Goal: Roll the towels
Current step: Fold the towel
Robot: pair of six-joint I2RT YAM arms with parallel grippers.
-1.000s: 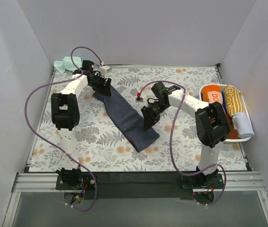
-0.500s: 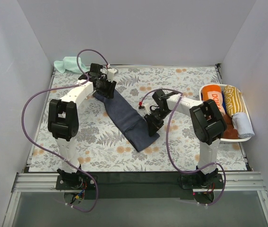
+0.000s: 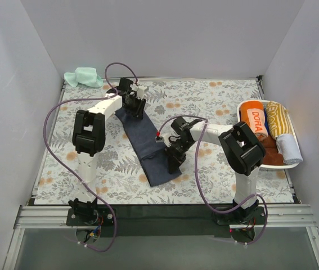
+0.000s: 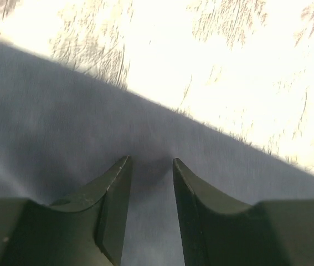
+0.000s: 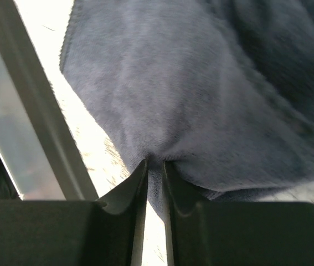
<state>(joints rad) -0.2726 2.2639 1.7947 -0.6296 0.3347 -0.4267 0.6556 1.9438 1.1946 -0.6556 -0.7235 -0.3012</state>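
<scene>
navy towel: left claw part open on its far end, right claw on near edge.

Brown towel mostly hidden, navy towel cropped by wrist views, floral covering blurred

Even, bright overhead view; wrist views blurry, table covering overexposed beside dark navy towel.

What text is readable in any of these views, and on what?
"DORA": white letters on the orange towel, rolled in the white basket; the roll may hide more letters.
Wrist views: no text, only the navy towel and the floral cover.
Nothing else is legible.
</scene>
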